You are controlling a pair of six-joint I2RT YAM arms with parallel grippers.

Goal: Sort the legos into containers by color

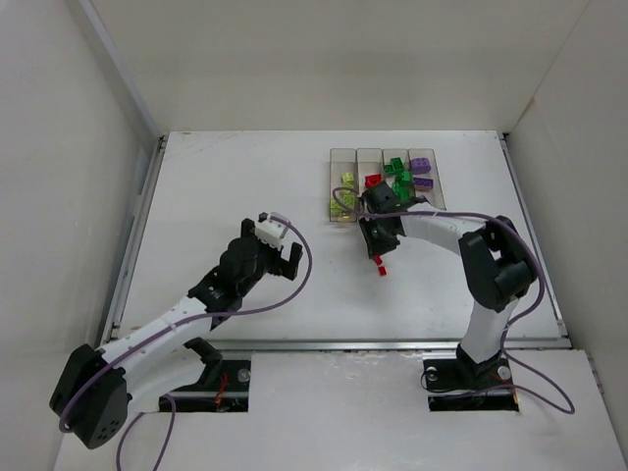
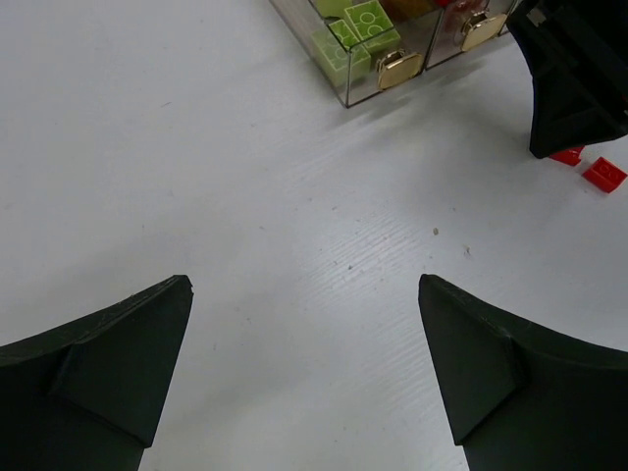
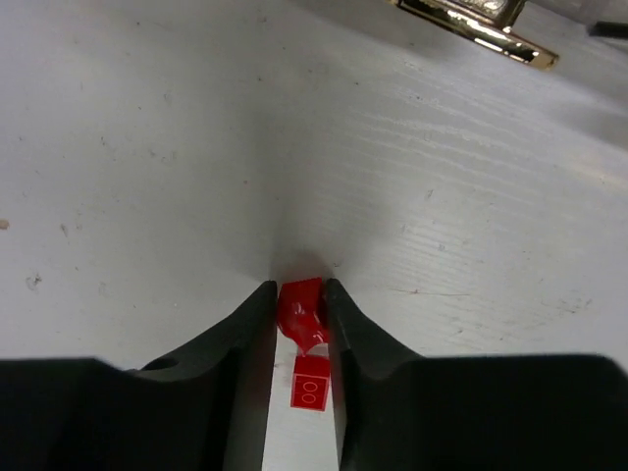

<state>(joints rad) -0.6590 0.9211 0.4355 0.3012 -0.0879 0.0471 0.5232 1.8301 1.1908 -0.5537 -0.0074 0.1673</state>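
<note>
Most of the sorting looks done. The bins [image 1: 342,159] sit at the back of the worktop [image 1: 216,177], just right of centre, and each compartment shows a single colour. Yellow-green bricks [image 1: 345,196] are in the leftmost, red bricks [image 1: 373,181] next to them, green bricks [image 1: 400,183] third and purple bricks [image 1: 422,173] at the right end.

As far as the overhead view shows, only red is left loose. Two small pieces lie on the worktop just in front of the bins, under the right arm.

The right gripper [image 3: 299,287] is down at the worktop with its jaws clenched on a red brick [image 3: 300,306], pinched right at the tips. Whether it has left the surface I cannot tell. A second red brick [image 3: 309,389] lies studs-up on the worktop just outside the fingers, touching or just beside the first (whether the two are stuck together is not clear).

The left gripper [image 2: 304,363] hangs over bare worktop well apart from the bins, its jaws spread wide with nothing between them.

My reading is that the task is near its end. The gripped piece belongs in the second compartment from the left, and then its neighbour. Anything hidden beneath the right arm would add to that count.
</note>
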